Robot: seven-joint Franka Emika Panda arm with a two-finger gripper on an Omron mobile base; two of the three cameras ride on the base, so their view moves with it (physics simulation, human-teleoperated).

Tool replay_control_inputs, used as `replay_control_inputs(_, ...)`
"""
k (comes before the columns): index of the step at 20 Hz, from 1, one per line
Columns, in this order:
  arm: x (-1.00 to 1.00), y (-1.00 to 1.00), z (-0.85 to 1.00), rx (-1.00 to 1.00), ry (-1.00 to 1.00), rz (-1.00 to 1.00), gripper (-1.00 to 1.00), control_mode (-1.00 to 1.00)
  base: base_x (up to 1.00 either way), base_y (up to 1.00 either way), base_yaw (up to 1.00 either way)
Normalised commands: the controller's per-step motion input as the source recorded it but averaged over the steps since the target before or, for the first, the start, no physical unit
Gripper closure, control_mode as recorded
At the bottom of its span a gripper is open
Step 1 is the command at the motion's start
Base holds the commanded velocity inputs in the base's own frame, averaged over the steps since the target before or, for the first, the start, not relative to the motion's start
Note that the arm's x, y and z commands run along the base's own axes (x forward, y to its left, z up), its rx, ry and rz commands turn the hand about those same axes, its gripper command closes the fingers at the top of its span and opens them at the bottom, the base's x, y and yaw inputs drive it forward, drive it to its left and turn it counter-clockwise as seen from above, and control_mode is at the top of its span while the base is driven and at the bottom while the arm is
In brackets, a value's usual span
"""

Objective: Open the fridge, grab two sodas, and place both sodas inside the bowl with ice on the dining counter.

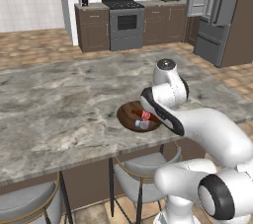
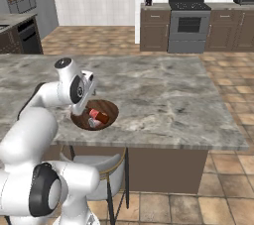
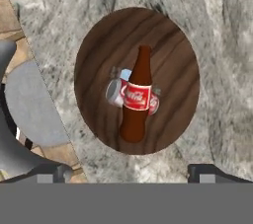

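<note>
The dark wooden bowl sits on the marble dining counter near its front edge. In it lies the cola bottle on its side, across the red can, with a pale ice cube beside them. My gripper hangs above the bowl, open, its fingertips wide apart with nothing between them. The base views show the bowl with the sodas just under my hand. The grey fridge stands far back right with a door swung open.
Grey stools stand under the counter's near edge. A stove and brown cabinets line the back wall. Bare marble stretches right of the bowl.
</note>
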Motion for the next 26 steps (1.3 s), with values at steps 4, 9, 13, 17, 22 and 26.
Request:
replay_control_inputs(4,-0.66,0.00,0.37,0.02,-0.18,-0.14,-1.00,-1.00,0.00,0.00,0.00)
replay_control_inputs(9,-0.58,0.14,0.29,0.07,-0.17,-0.20,-1.00,-1.00,0.00,0.00,0.00)
replay_control_inputs(13,-0.45,0.26,0.24,0.10,-0.15,-0.22,-1.00,-1.00,0.00,0.00,0.00)
replay_control_inputs(17,-0.43,0.25,0.22,0.11,-0.11,-0.21,-1.00,-1.00,0.00,0.00,0.00)
replay_control_inputs(22,-0.47,0.14,0.28,0.13,-0.07,-0.18,-1.00,-1.00,0.00,0.00,0.00)
replay_control_inputs(26,-0.48,0.00,0.36,0.17,0.00,-0.13,-1.00,-1.00,0.00,0.00,0.00)
